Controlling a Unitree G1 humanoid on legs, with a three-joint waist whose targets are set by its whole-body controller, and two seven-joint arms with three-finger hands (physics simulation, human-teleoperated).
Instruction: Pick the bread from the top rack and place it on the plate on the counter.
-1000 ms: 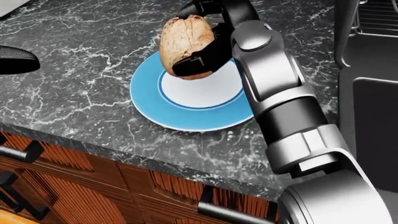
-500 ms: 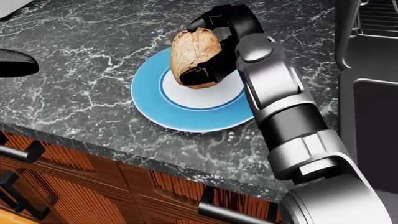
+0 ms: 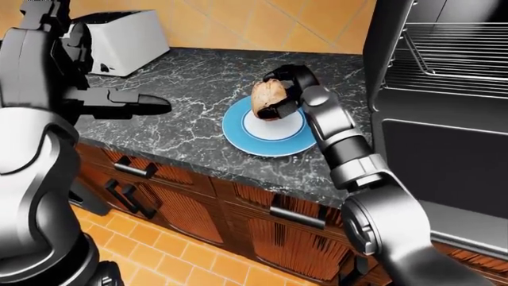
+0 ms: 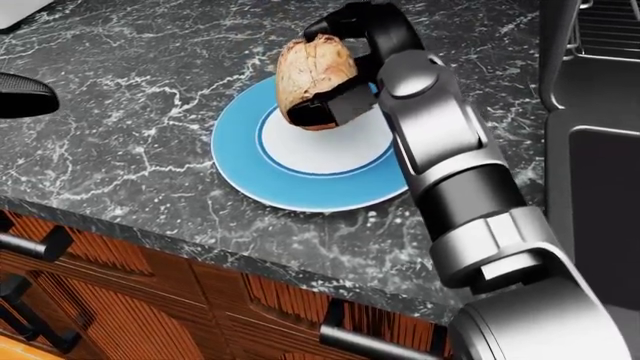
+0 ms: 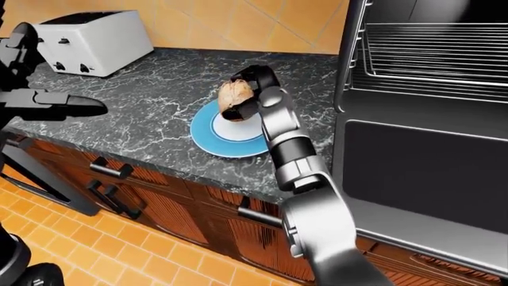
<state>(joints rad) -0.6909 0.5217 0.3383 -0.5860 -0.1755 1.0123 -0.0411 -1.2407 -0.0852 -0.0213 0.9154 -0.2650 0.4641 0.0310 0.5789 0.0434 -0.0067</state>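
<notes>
The bread (image 4: 312, 75) is a brown crusty loaf held by my right hand (image 4: 335, 71), whose black fingers close round it from the top and the right. It hangs over the top part of the blue-rimmed white plate (image 4: 300, 187) on the dark marble counter (image 4: 130, 142); I cannot tell whether it touches the plate. My left hand (image 3: 139, 104) reaches over the counter to the left, fingers stretched flat, empty. The oven's top rack (image 5: 429, 50) shows at the right, bare.
A white toaster (image 5: 95, 42) stands at the counter's top left. The open oven (image 3: 445, 89) with its dark door stands right of the plate. Wooden cabinet fronts with black handles (image 4: 370, 341) run below the counter's edge. Orange tile floor lies below.
The bread and my right hand dropped toward the plate, then rose slightly and shifted toward the plate's top. The left hand has stayed still.
</notes>
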